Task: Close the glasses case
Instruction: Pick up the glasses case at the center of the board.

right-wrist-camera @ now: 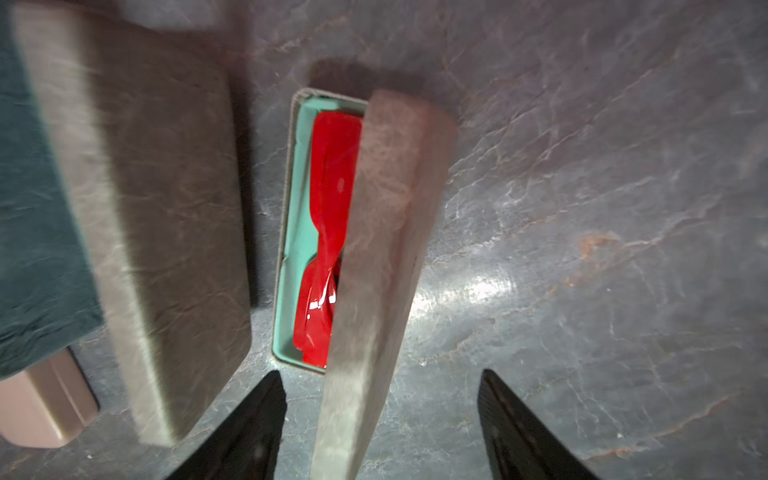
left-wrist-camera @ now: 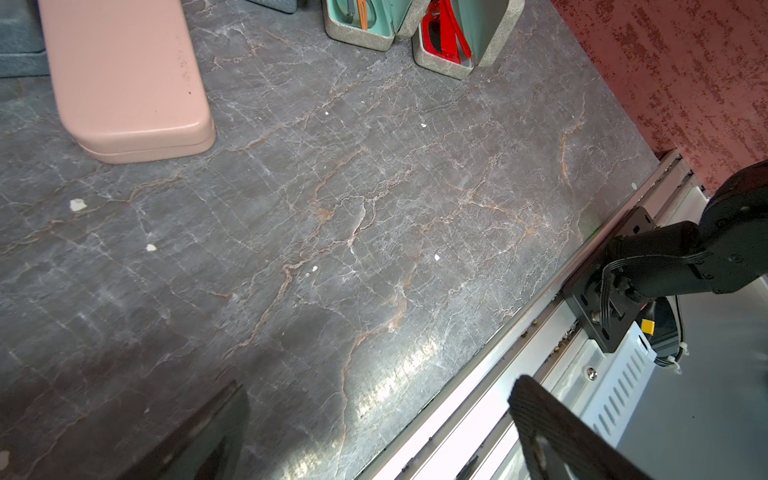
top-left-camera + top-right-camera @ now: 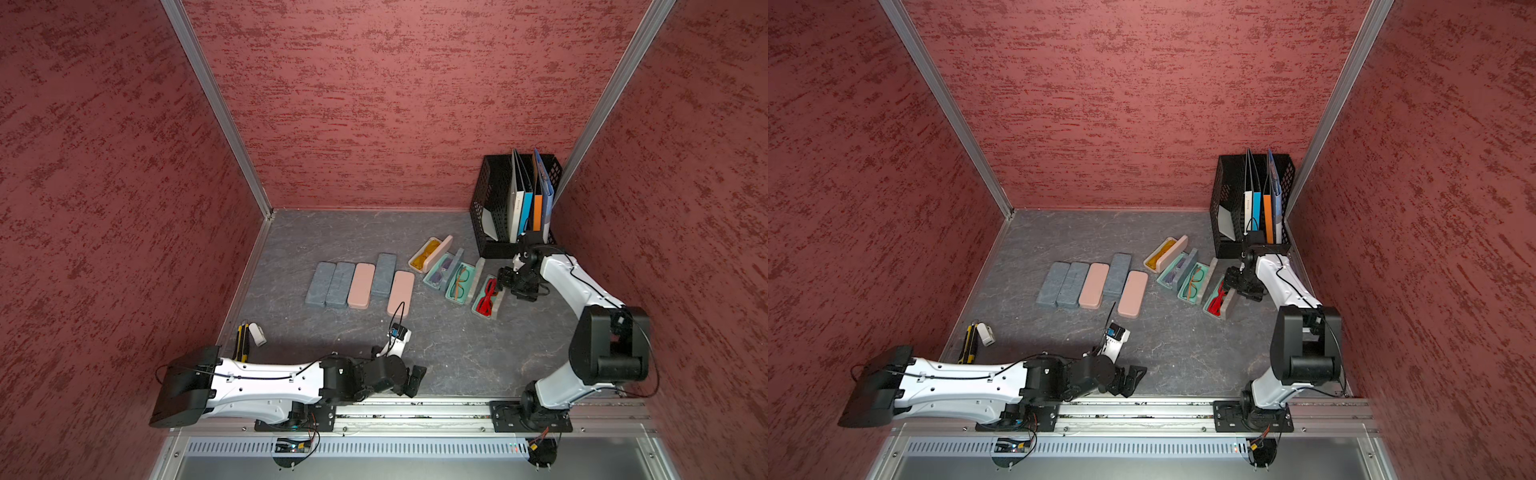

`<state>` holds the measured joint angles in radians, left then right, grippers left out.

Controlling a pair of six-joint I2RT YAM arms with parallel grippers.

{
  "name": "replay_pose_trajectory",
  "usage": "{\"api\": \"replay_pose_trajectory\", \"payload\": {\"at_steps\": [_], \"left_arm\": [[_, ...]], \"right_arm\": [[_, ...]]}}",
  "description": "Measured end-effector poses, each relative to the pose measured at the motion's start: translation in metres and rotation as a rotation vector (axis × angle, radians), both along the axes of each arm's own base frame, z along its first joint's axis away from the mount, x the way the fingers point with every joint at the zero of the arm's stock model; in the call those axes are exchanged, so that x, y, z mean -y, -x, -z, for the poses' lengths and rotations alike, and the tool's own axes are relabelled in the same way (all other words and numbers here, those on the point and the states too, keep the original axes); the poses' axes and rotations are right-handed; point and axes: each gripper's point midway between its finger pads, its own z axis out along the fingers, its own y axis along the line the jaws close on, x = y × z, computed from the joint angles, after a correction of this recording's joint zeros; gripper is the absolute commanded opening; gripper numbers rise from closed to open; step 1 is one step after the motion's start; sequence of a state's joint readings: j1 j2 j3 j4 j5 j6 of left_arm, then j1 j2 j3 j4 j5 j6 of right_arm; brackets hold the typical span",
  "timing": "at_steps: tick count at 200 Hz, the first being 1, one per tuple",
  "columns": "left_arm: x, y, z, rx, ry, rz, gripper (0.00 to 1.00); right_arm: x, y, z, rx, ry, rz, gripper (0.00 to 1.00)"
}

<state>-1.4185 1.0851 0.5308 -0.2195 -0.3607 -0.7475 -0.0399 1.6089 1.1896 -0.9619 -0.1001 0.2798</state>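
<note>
Glasses case (image 3: 485, 300), open, holding red glasses (image 1: 328, 216) in its mint-lined tray. It lies on the counter (image 3: 436, 353) at the right-hand end of a slanted row of four open cases, with five closed cases to the left of that row and a black file rack (image 3: 498, 208) behind it. Its long axis runs roughly away from the robot, leaning a little to the right at the far end. The lid (image 1: 374, 270) stands raised, close to upright, along the case's right long edge, on the side facing the right arm; the tray and the glasses lie to the lid's left.

The right end effector (image 1: 380, 374) hangs directly over the case, near its far end in both top views. Its fingers (image 1: 266, 399) are apart, and in the right wrist view they straddle the lid with a clear gap on either side. Nothing is clamped; whether either finger touches the lid cannot be told. The lid's length runs straight ahead of the fingers, so closing would probably call for a sideways push toward the robot's left, tipping the lid over the glasses.

The neighbouring case with teal-rimmed glasses (image 3: 459, 282) lies just beside the tray on that same side. The left end effector (image 2: 378, 390), fingers apart and empty, hovers above the counter's front edge, well apart from the case; the right arm is by far the nearer.
</note>
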Motion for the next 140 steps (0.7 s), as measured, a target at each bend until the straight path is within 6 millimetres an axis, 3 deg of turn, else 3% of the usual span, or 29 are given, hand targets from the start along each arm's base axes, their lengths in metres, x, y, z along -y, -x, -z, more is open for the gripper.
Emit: {"api": "replay_pose_trajectory", "payload": {"at_steps": [27,57,81,140], "left_arm": [[-0.002,0.000,0.002,-0.003,-0.001,-0.003,1.00],[-0.007,0.001,0.008,-0.006,-0.010,-0.005,1.00],[-0.008,0.000,0.008,-0.006,-0.010,-0.007,1.00],[-0.007,0.000,0.007,-0.005,-0.007,-0.009,1.00]], "right_arm": [[-0.001,-0.004,0.010,-0.016,0.000,-0.003,0.68],[-0.002,-0.003,0.017,-0.023,0.016,-0.018,0.50],[-0.005,0.004,0.024,-0.045,0.034,-0.036,0.42],[-0.009,0.012,0.023,-0.067,0.120,-0.085,0.24]]}}
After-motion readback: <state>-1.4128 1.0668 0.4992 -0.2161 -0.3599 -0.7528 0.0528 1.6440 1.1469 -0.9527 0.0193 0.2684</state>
